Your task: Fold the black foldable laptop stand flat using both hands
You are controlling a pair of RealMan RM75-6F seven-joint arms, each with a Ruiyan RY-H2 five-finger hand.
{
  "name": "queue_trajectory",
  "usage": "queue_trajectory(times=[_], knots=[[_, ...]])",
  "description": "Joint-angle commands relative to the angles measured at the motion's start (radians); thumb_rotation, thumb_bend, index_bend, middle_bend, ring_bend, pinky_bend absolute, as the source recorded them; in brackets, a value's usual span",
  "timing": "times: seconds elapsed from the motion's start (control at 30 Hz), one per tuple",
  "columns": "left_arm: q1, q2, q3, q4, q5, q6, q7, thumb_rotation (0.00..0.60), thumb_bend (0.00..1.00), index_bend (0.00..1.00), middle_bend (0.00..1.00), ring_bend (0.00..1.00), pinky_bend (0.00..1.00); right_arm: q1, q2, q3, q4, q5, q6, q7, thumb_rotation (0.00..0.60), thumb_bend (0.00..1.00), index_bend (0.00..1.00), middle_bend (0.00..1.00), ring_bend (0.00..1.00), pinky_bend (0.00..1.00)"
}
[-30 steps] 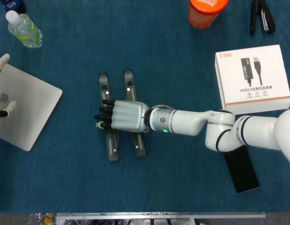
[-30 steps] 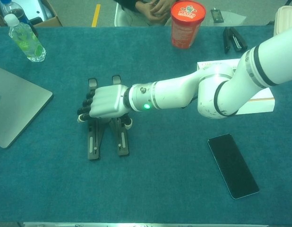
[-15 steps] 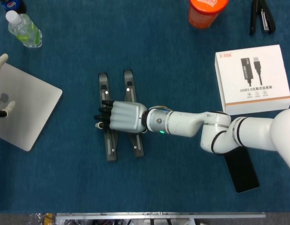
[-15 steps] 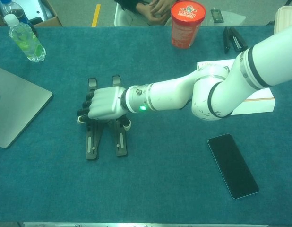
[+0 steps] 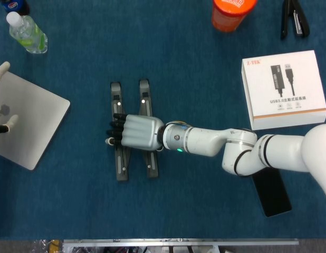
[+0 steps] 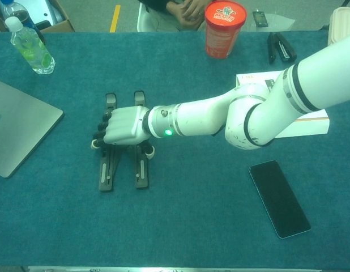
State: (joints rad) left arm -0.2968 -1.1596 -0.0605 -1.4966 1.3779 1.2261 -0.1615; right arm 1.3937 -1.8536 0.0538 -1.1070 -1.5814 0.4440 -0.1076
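Stand (image 5: pixel 133 136) bars still about as far apart as before, right hand (image 5: pixel 137 131) gripping across both.

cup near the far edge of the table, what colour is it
Orange-red, with a printed lid on top; the cup shows best in the chest view.

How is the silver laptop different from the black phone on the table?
The silver laptop is silver and much larger, lying at the table's left; the black phone is black, slim and small, lying at the right. In the head view the right arm partly covers the phone, while the laptop runs off the frame's left edge. Both lie flat on the blue cloth.
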Motion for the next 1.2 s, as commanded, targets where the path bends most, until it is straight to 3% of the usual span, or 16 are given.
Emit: queue_trajectory(times=[0.03,0.23,0.43,1.2], knots=[[0.001,-0.002,0.0,0.001,0.004,0.001,-0.002,0.6,0.23,0.0,0.0,0.0,0.01,-0.003,-0.001,0.0,-0.001,0.003,0.004,-0.001,0.6,0.0,0.0,0.15,0.05,0.07],[0.001,-0.004,0.0,0.003,0.01,-0.001,-0.006,0.6,0.23,0.0,0.0,0.0,0.01,-0.012,0.001,-0.001,-0.006,0.014,0.011,-0.005,0.6,0.01,0.01,0.27,0.15,0.12],[0.0,-0.006,0.0,0.004,0.016,-0.003,-0.01,0.6,0.23,0.0,0.0,0.0,0.01,-0.034,0.015,-0.006,-0.031,0.021,0.038,-0.019,0.6,0.01,0.02,0.33,0.22,0.19],[-0.01,-0.017,0.003,-0.015,0.04,-0.008,0.007,0.6,0.23,0.0,0.0,0.0,0.01,-0.151,0.097,-0.023,-0.158,0.097,0.114,-0.128,0.6,0.01,0.03,0.44,0.33,0.39]])
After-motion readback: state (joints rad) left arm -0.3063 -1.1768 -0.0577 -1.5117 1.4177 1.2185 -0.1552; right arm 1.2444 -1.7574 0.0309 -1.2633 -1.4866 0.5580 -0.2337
